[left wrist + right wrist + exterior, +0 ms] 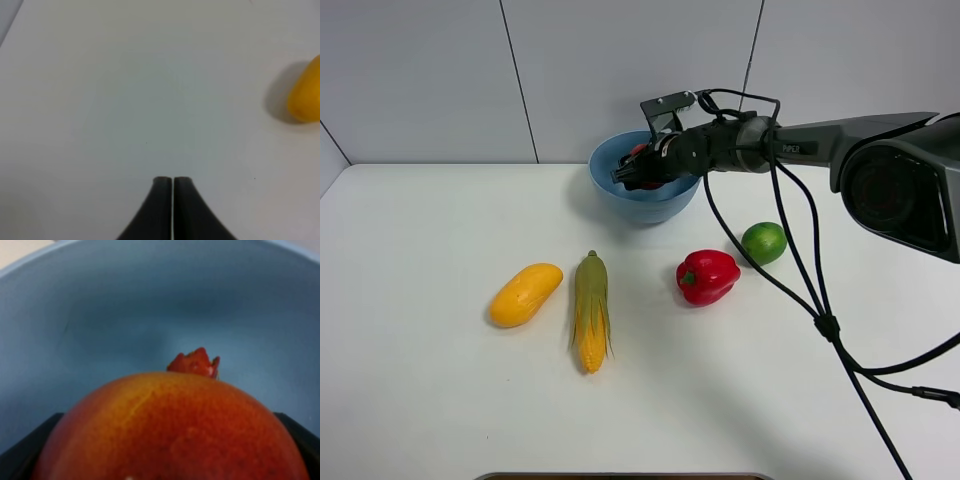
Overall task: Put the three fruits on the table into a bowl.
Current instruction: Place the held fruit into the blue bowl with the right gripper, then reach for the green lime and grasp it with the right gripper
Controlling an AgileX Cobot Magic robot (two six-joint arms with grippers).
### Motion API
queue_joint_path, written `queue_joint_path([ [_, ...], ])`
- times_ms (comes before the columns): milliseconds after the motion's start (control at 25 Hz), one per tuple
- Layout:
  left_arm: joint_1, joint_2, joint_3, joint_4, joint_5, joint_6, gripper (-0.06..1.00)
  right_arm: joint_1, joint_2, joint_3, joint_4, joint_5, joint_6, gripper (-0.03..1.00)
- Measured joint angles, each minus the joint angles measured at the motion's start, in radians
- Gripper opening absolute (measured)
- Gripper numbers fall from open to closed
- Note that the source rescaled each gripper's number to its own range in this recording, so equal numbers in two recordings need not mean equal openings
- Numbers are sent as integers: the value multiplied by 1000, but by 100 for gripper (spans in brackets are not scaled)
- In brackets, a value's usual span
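Observation:
My right gripper [638,172] reaches into the light-blue bowl [610,172] at the back of the table and is shut on the red pomegranate [170,430], which fills the right wrist view with the bowl's inner wall [100,315] behind it. In the high view only a sliver of the pomegranate [638,150] shows. The green lime [764,242] lies right of centre. The yellow-orange mango [525,294] lies on the left; its end shows in the left wrist view [306,95]. My left gripper [173,181] is shut and empty above bare table, out of the high view.
A red bell pepper [707,276] lies just left of the lime. A corn cob with green husk [591,310] lies right of the mango. The right arm's cables [820,320] hang over the table's right side. The white table [420,400] ends near the bottom.

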State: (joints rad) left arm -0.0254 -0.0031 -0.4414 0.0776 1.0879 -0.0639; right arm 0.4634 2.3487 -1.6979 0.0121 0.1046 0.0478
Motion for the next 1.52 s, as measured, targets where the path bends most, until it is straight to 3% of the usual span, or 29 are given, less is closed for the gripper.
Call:
queue_joint_path([
  [400,0,0,0,1,0,0,0,0,0,-1,-6,8,0,74],
  [800,0,0,0,1,0,0,0,1,0,-1,-6,22,37,94],
  [1240,0,0,0,1,0,0,0,2,-75,-1,-6,59,53,99],
  [1400,0,0,0,1,0,0,0,5,-125,-2,-6,118,78,99],
  [1520,0,0,0,1,0,0,0,15,-171,-2,-6,217,89,99],
])
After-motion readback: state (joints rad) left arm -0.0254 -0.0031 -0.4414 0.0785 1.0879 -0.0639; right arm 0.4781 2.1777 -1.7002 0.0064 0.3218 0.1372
